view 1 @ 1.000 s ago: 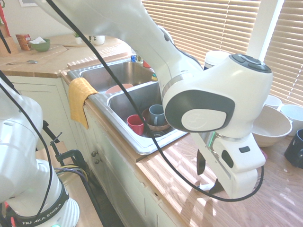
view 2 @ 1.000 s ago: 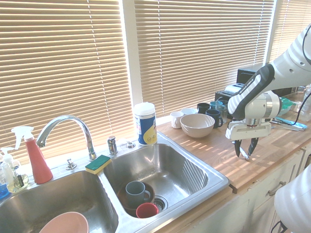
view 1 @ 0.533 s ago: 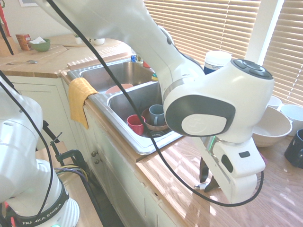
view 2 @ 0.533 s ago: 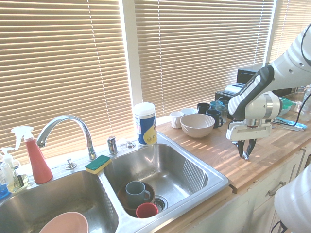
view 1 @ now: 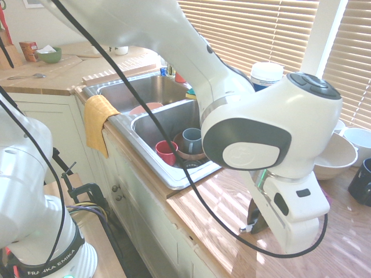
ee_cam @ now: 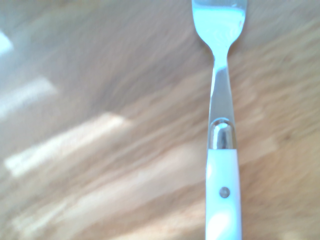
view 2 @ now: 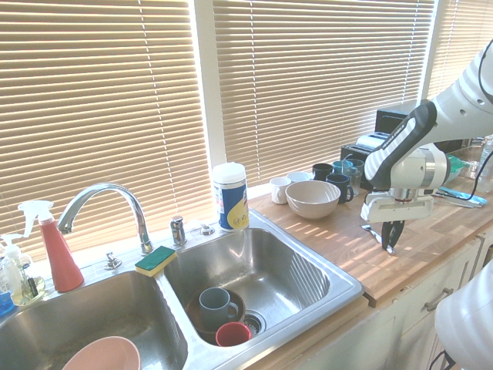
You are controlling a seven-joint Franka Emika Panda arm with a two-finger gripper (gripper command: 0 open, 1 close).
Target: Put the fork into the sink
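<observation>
White-handled, with silver metal at the neck, the fork (ee_cam: 222, 150) shows close up in the wrist view over the wooden countertop (view 2: 362, 247), and in the second exterior view a pale sliver of it pokes out between the gripper's (view 2: 390, 241) fingers, which are clamped together on it. The gripper points down over the countertop, beyond the sink's (view 2: 339, 287) rim on the side away from the faucet (view 2: 104, 204), near the beige bowl (view 2: 312, 198).

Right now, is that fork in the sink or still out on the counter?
Out. The fork shows over the wooden counter, beside the sink; the right basin holds only cups and a bowl.
</observation>
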